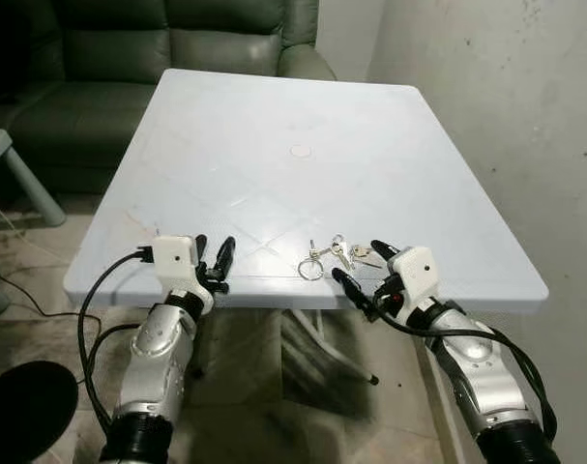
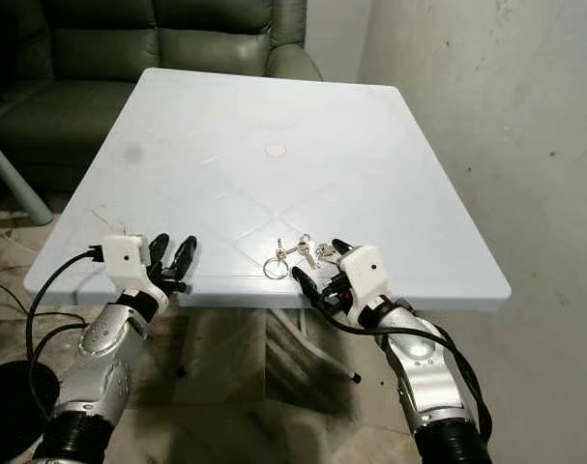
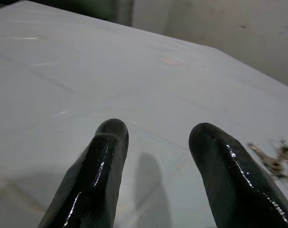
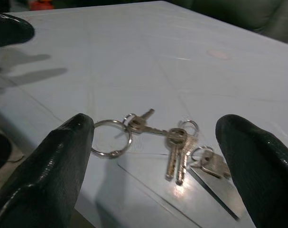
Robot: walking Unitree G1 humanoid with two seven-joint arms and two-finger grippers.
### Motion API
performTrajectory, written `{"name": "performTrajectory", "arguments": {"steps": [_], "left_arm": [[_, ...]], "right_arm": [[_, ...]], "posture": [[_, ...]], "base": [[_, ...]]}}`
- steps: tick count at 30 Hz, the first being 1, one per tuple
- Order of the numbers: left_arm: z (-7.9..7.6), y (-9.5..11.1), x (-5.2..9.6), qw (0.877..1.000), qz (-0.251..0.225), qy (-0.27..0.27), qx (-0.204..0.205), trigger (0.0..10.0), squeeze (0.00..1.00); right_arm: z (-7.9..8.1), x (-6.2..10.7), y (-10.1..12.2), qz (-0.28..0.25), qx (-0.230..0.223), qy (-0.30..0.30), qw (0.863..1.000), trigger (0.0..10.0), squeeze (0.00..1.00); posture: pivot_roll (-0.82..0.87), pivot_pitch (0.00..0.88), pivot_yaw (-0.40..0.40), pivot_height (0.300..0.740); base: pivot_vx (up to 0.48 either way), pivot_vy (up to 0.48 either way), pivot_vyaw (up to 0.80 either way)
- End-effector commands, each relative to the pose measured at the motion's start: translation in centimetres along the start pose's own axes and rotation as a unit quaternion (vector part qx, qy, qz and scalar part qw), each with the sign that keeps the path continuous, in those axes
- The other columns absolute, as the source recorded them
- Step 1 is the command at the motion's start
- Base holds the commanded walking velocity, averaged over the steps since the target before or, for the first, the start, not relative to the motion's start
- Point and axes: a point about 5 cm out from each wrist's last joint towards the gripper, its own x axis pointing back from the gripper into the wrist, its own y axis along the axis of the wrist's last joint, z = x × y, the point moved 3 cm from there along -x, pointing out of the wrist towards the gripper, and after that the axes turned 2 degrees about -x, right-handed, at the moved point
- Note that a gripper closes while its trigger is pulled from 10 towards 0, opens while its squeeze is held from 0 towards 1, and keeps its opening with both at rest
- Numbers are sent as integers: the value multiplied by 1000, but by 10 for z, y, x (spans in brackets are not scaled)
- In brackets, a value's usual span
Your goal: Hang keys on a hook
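- Room: bare plaster wall (image 1: 525, 116) at right; dark green sofa (image 1: 177, 48) behind a pale table (image 1: 274, 126) that stood on a worn floor.
- Keys (image 1: 334, 255): a small bunch on linked rings, one larger ring at its left end, lying flat near the table's front edge — untouched.
- Hook: none identifiable.
- Progress: judged at the start; pickup, carry and hanging all remained.
- Right pincer (image 1: 367, 267): fingers spread wide, empty, reaching low over the front edge with the keys lying just ahead between the two fingertips.
- Left pincer (image 1: 215, 263): parted, holding nothing — poised at the front edge, well left of the keys.
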Motion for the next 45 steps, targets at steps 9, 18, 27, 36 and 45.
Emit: {"name": "performTrajectory", "arguments": {"steps": [9, 18, 27, 36, 45], "left_arm": [[-30, -2, 18, 998, 2, -56, -7, 10000, 0], [-51, -5, 32, 996, 12, -89, -8, 10000, 0], [-64, -4, 37, 994, 20, -110, -6, 10000, 0], [-63, 0, 36, 994, 19, -108, 2, 10000, 0], [-64, 2, 34, 994, 15, -108, 6, 10000, 0]], "right_arm": [[16, -19, 16, -18, -4, 50, 999, 10000, 0], [38, -30, 17, -23, -83, 43, 995, 10000, 0], [53, -43, 19, -30, -144, -47, 988, 10000, 0], [56, -51, 26, -29, -167, -124, 978, 6588, 0], [59, -56, 32, -20, -157, -157, 975, 4235, 0]], "posture": [[58, 160, -79, 740], [74, 202, -80, 740], [74, 216, -77, 740], [75, 214, -75, 740], [75, 210, -78, 740]], "base": [[0, 0, 0], [0, 0, 0], [0, 0, 0], [0, 0, 0], [0, 0, 0]]}}
